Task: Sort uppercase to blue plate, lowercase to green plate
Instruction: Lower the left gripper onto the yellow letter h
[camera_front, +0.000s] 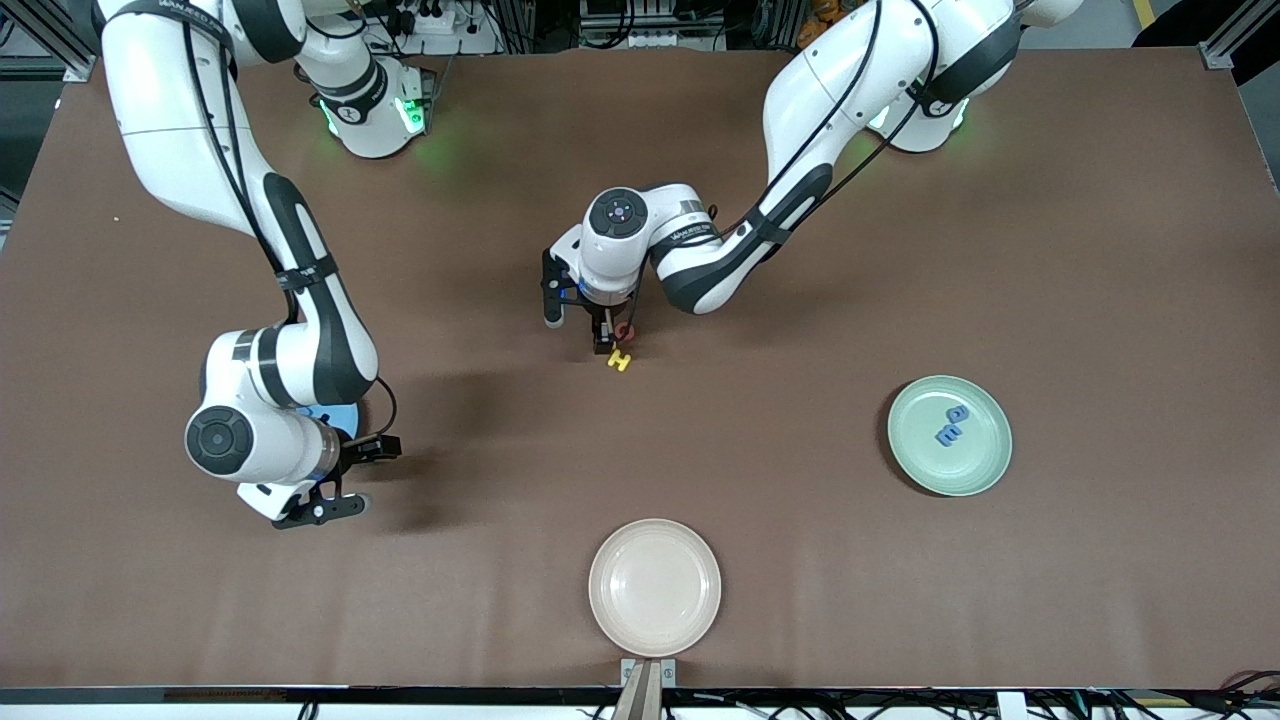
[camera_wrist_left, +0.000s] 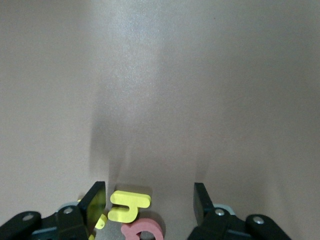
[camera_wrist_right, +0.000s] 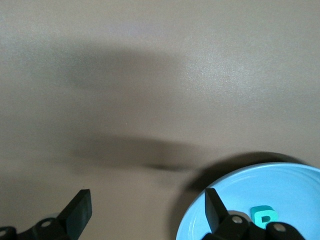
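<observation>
Surface: matte brown table (camera_front: 900, 250), smooth.
Left gripper (camera_wrist_left: 150, 202): low at mid-table, jaws apart, straddling a yellow foam h (camera_wrist_left: 127, 206); nothing clenched.
Beside it: a red foam letter (camera_wrist_left: 142, 231), curved, touching the h; a yellow H (camera_front: 619, 359) just nearer the camera.
Right gripper (camera_wrist_right: 147, 210): released, over the rim of the blue plate (camera_wrist_right: 295, 185), waiting.
Blue plate holds: a teal R (camera_wrist_right: 263, 216).
Green plate (camera_front: 985, 470): glossy, carrying two blue letters (camera_front: 950, 424).
Cream plate (camera_front: 655, 588): round.
Writing: arm label unreadable.
</observation>
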